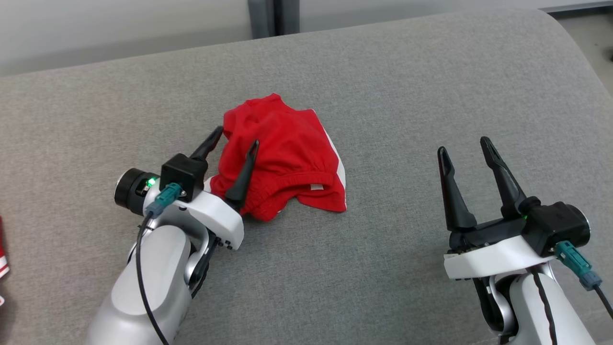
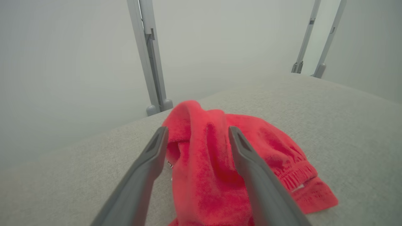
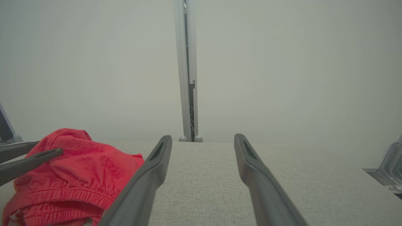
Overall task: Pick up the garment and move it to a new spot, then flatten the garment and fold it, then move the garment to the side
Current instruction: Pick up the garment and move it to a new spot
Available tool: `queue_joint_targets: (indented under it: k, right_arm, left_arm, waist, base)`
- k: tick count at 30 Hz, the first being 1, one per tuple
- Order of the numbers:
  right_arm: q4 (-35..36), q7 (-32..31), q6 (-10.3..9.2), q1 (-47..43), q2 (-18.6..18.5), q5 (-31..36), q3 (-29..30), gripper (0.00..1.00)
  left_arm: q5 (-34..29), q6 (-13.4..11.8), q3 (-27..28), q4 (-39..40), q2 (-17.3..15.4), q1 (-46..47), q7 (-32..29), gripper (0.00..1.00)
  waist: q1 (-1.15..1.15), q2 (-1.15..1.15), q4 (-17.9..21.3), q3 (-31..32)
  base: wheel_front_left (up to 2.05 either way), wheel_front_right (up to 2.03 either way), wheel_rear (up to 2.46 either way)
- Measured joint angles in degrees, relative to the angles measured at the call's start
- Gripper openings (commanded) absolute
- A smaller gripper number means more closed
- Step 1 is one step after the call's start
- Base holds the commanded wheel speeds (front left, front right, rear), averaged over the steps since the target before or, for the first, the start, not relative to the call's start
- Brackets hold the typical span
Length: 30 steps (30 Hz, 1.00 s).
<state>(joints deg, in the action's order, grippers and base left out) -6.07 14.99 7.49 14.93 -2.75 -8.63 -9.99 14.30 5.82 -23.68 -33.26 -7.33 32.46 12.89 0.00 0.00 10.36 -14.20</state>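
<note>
A grey fabric-covered surface spreads across the head view, with a pale wall and a grey upright post behind it. The red garment lies crumpled on it, left of centre, its elastic waistband and a white side stripe turned toward the robot. The left gripper sits at the garment's left edge with its jaws spread wide, one finger over the cloth and the other just beside it (a raised fold stands between them in the left wrist view), clamping nothing. The right gripper hovers well apart to the right over bare fabric, jaws wide and empty. A green light glows on the left wrist.
</note>
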Motion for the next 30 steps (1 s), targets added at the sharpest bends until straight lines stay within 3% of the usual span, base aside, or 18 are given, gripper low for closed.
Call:
queue_joint_targets:
  k: [2, 6, 14, 20, 27, 30]
  right_arm:
    - [-0.2, 0.0, -0.01, -0.1, 0.0, -0.1, -0.2, 1.0]
    - [-1.0, 0.0, 0.0, -1.4, 0.0, -0.4, -0.7, 1.0]
    - [-1.8, 0.0, 0.0, -1.6, 0.0, 0.0, -0.8, 1.0]
    - [-2.5, 0.0, 0.0, -3.8, 0.0, 0.5, -0.2, 1.0]
    - [-3.9, 0.0, 0.0, -7.2, 0.1, 0.7, 0.9, 1.0]
    - [-4.4, 0.0, 0.0, -8.6, 0.1, 0.7, 1.8, 1.0]
  left_arm:
    - [1.3, -0.2, 1.1, 1.6, 0.7, -0.2, 1.4, 1.0]
    - [1.5, -3.1, 5.1, 9.4, 1.4, -2.2, 2.0, 1.0]
    - [0.2, -7.3, 15.9, 26.2, 3.6, -14.6, 2.1, 1.0]
    - [0.3, -7.9, 19.2, 29.7, 4.4, -21.2, 2.1, 1.0]
    - [1.0, -8.6, 18.1, 28.8, 4.5, -28.3, 2.1, 1.0]
    - [1.3, -7.6, 16.6, 27.2, 4.6, -30.4, 2.1, 1.0]
  waist:
    - [0.0, 0.0, -0.5, 0.4]
    - [0.0, 0.0, -2.1, 1.7]
    - [0.0, 0.0, -5.7, 4.7]
    - [0.0, 0.0, -8.3, 7.2]
    - [0.0, 0.0, -10.4, 11.2]
    - [0.0, 0.0, -11.2, 12.8]
  base:
    - [0.0, 0.0, 0.0]
    - [0.0, 0.0, 0.0]
    - [0.0, 0.0, 0.0]
    - [0.0, 0.0, 0.0]
    - [0.0, 0.0, 0.0]
    - [0.0, 0.0, 0.0]
